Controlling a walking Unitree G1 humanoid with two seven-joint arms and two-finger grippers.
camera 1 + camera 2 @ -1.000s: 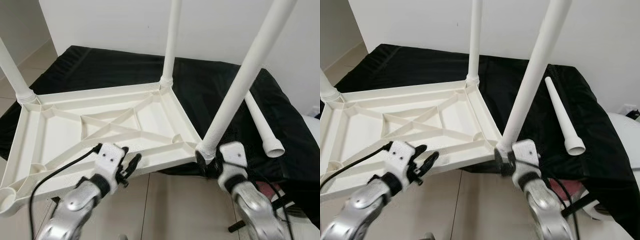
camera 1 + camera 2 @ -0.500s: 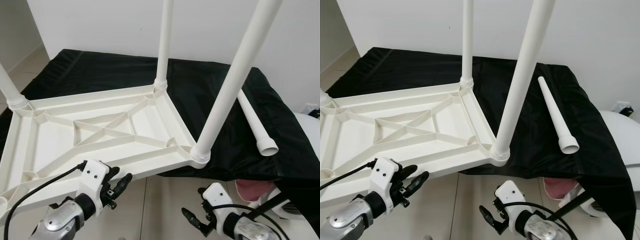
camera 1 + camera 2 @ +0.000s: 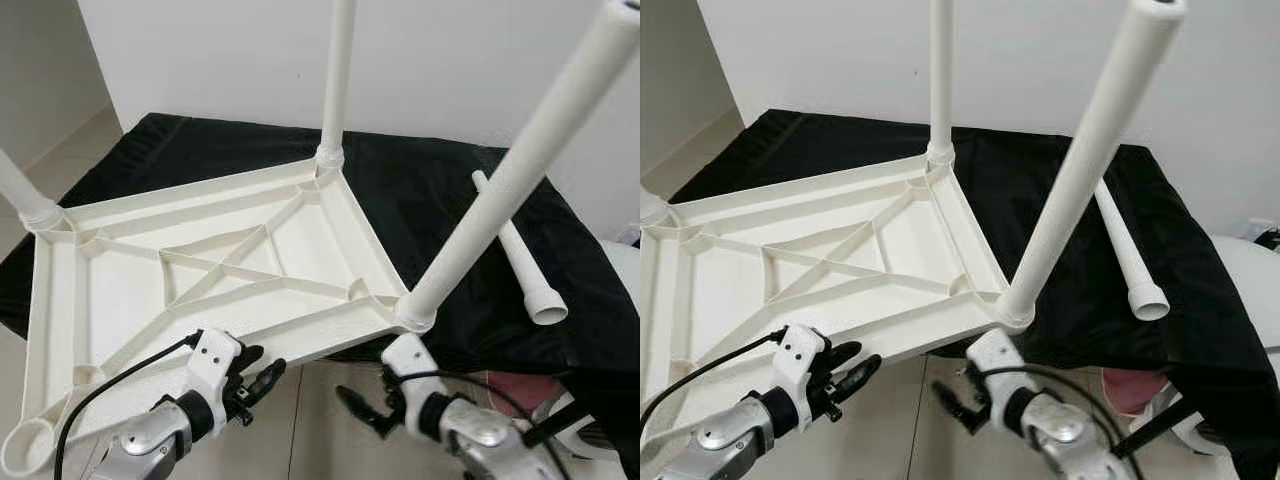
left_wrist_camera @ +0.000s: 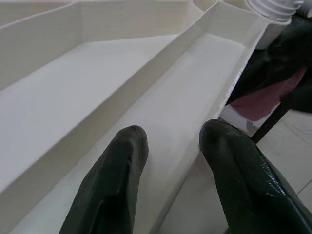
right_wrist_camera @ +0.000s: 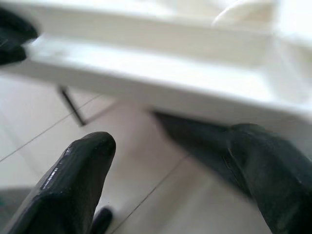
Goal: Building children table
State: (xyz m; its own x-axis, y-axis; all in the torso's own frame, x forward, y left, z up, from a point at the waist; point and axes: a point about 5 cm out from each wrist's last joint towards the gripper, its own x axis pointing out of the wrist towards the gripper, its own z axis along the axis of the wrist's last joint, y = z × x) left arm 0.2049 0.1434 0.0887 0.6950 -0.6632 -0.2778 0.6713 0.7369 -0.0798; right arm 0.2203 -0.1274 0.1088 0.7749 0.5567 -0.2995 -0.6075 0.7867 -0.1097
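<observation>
**Right gripper lets go of the near leg**

Left eye view shows the upturned white tabletop (image 3: 200,270) lying on the black-draped bed (image 3: 450,190), three legs standing in their sockets. The right gripper (image 3: 362,408), clamped at the base of the near-right leg (image 3: 510,180) a second ago, now hangs below the tabletop's near edge, fingers spread and empty; that leg looks seated. The left gripper (image 3: 255,380) stays at the same edge, fingers parted, holding nothing. A fourth leg (image 3: 515,255) lies loose on the cloth at right, and the near-left socket (image 3: 28,447) is unfilled, so one leg remains.
</observation>
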